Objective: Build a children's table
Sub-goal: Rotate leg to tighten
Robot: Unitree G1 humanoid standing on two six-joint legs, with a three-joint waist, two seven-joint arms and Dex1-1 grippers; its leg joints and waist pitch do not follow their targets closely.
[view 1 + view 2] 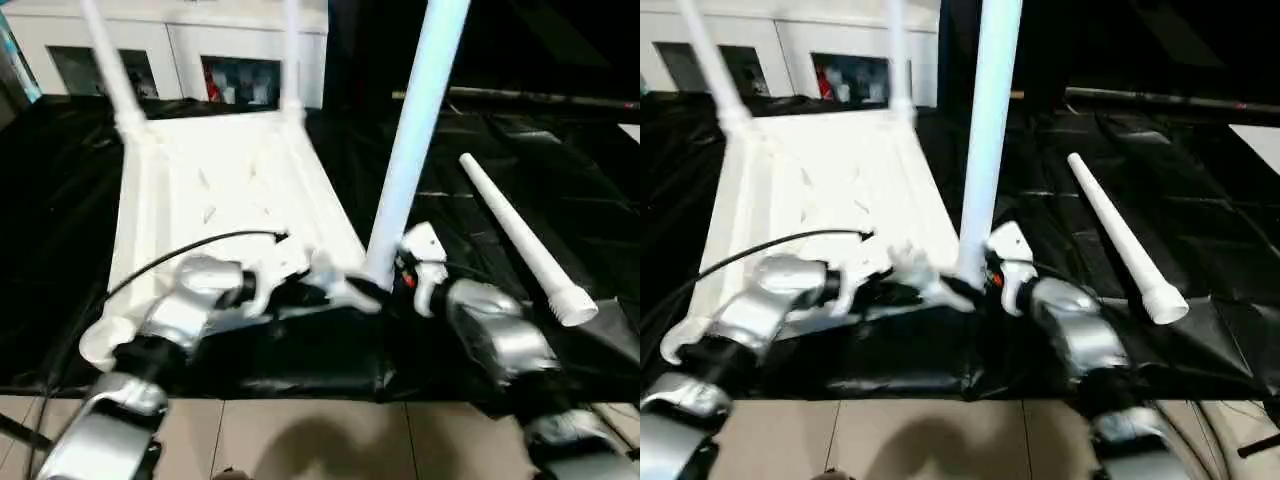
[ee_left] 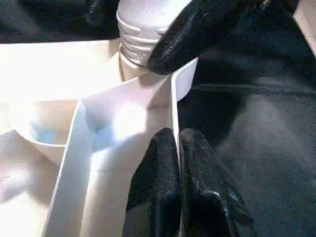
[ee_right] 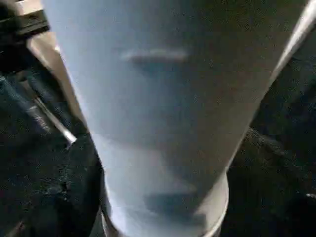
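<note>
- Left eye view: the children's table top (image 1: 230, 190) lies upside down on the black-covered counter (image 1: 520, 160), two legs (image 1: 112, 65) upright at its far corners. A third leg (image 1: 415, 130) stands at the near corner; the fourth, loose leg (image 1: 520, 240) lies just beside.
- Left wrist view: the left gripper (image 2: 178, 140) has its fingers closed on the top's thin rim.
- Right wrist view: the third leg fills the frame; I cannot tell how the right fingers stand.

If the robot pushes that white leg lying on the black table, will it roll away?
Probably. The loose leg is a smooth round tube lying flat on the black cover, so it may roll. It tapers, so it would likely curve around, not go straight. It looks like hollow plastic, so probably light and stiff.
</note>
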